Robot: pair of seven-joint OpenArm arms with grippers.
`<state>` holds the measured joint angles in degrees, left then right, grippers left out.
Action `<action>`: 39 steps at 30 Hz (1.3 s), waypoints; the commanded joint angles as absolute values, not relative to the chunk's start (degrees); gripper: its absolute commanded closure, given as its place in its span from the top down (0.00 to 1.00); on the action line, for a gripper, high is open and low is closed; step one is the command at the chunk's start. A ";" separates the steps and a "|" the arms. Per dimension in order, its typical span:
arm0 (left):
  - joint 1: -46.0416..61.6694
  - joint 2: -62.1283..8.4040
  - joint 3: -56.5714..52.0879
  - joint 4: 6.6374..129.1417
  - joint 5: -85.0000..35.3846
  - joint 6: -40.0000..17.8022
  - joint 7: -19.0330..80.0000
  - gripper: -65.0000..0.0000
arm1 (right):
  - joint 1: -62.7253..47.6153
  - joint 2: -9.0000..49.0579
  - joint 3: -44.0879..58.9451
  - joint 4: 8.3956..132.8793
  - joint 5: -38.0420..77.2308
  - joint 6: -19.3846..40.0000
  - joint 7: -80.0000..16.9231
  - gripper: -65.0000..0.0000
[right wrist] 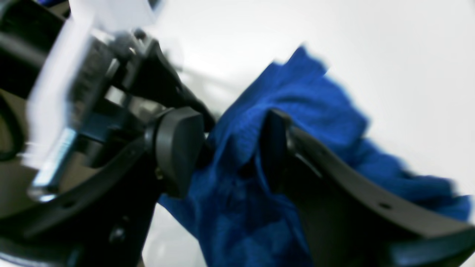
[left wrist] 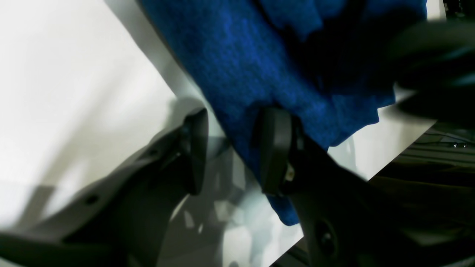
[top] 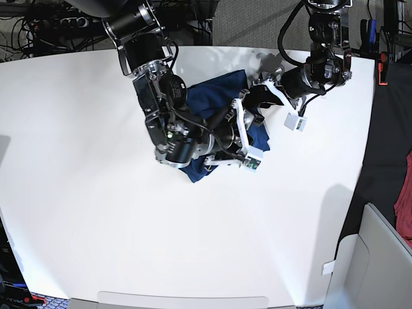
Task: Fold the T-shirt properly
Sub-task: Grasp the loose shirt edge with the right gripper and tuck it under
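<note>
Base view shows the T-shirt [top: 222, 106] bunched in a dark blue heap on the far middle of the white table [top: 77, 193], mostly under both arms. Right wrist view has the right gripper [right wrist: 230, 152] with jaws spread and the cloth lying below and beyond them; left wrist view has the left gripper [left wrist: 232, 152] also spread, one finger against the shirt's edge, nothing pinched. The risk, as I judge it: thin soft knit could cling to a pad and drag as either arm lifts away, undoing the fold, and the two grippers sit close enough to collide
</note>
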<state>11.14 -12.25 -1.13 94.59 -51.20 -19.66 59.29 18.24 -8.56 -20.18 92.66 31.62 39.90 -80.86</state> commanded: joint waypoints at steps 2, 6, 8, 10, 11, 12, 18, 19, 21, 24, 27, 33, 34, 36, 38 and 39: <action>10.86 -12.79 -1.36 95.16 -51.47 -19.65 59.03 0.35 | 19.82 -9.00 -14.29 97.98 29.67 40.00 -80.00 0.47; 10.77 -12.88 -1.45 95.16 -51.47 -19.65 59.03 0.35 | 19.65 -9.00 -3.74 103.52 27.74 40.00 -80.00 0.47; 10.77 -12.88 -1.45 95.16 -51.47 -19.65 59.03 0.35 | 19.12 -9.00 0.92 103.96 26.51 40.00 -80.00 0.47; 10.77 -12.88 -1.45 95.25 -51.47 -19.65 59.03 0.35 | 17.36 -7.16 5.85 103.87 25.63 40.00 -80.00 0.47; 10.77 -12.88 -1.45 95.25 -51.47 -19.65 59.03 0.35 | 16.31 -6.02 7.96 103.78 25.63 40.00 -80.00 0.47; 10.77 -12.88 -1.45 95.25 -51.47 -19.65 59.03 0.35 | 15.52 -4.97 9.01 103.52 25.89 40.00 -79.34 0.47; 10.77 -12.79 -1.45 95.25 -51.65 -19.74 59.03 0.35 | 15.08 -3.56 12.00 94.55 25.80 40.00 -73.54 0.47; 10.77 -12.79 -1.36 95.25 -51.65 -19.74 59.03 0.35 | 15.25 -3.47 12.53 92.44 25.80 40.00 -71.69 0.47; 10.77 -12.79 -1.36 95.25 -51.74 -19.74 59.03 0.35 | 15.60 -3.47 13.14 88.66 25.80 40.00 -68.97 0.47; 10.77 -12.79 -1.36 95.25 -51.74 -19.74 59.03 0.35 | 16.92 -4.00 13.14 83.65 25.80 40.00 -66.95 0.47; 10.95 -12.88 -1.36 95.34 -51.74 -19.82 59.03 0.35 | 17.36 -4.62 13.14 79.78 25.80 40.00 -63.34 0.47; 10.95 -12.97 -1.36 95.34 -51.74 -19.82 59.03 0.35 | 20.00 -5.23 12.88 72.92 25.80 40.00 -59.82 0.47; 10.95 -12.97 -1.36 95.43 -51.74 -19.82 59.03 0.35 | 20.35 -5.67 13.14 71.96 25.80 40.00 -59.74 0.47; 10.95 -12.88 -1.36 95.43 -51.74 -19.82 59.03 0.35 | 21.41 -5.85 13.14 70.11 25.54 40.00 -59.30 0.47; 10.95 -12.88 -1.36 95.43 -51.74 -19.82 59.03 0.35 | 21.85 -5.93 13.05 68.53 25.54 40.00 -57.89 0.46; 10.95 -12.88 -1.36 95.43 -51.74 -19.82 59.03 0.35 | 22.11 -5.93 12.88 68.09 25.63 40.00 -57.54 0.45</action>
